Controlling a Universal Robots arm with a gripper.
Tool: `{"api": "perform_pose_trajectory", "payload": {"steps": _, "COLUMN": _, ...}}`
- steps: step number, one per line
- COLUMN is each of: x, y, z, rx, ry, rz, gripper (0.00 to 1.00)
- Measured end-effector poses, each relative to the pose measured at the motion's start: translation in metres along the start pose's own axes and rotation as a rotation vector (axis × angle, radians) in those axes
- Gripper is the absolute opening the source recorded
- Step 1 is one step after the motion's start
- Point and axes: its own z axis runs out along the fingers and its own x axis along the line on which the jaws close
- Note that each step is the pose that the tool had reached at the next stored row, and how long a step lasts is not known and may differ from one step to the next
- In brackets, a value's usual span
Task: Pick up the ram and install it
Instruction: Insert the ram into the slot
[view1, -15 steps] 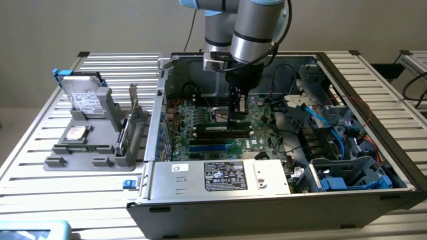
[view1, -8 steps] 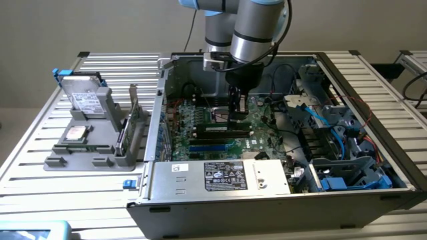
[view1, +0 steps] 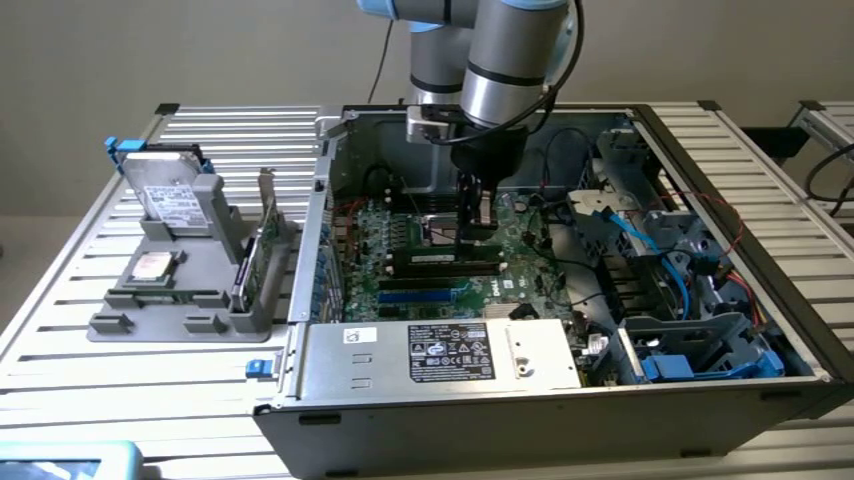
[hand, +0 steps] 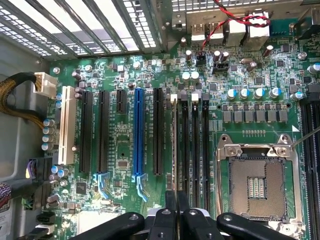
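My gripper (view1: 470, 238) reaches straight down into the open computer case (view1: 400, 420), over the motherboard's black memory slots (view1: 447, 264). In the wrist view its fingertips (hand: 176, 210) are shut together on the ram (hand: 174, 145). The ram is seen edge-on as a thin pale strip running away from the fingers. It lies along the memory slot closest to the black and blue expansion slots (hand: 138, 135). I cannot tell whether the ram is seated in that slot or just above it. The neighbouring memory slots (hand: 195, 145) are bare.
The open CPU socket (hand: 257, 187) sits beside the memory slots. Blue and black cables (view1: 667, 260) and drive bays crowd the case on the exterior view's right. The power supply (view1: 441, 352) is in front. Outside, on the exterior view's left, a grey holder (view1: 174, 322) carries a hard drive (view1: 171, 195) and an expansion card (view1: 274, 250).
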Motion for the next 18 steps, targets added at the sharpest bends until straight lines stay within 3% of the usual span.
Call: {"api": "perform_pose_trajectory", "payload": {"steps": 18, "x": -0.0013, "y": -0.0001, "z": 0.0036, "rx": 0.0006, "ry": -0.0001, "rz": -0.001, "gripper": 0.12}}
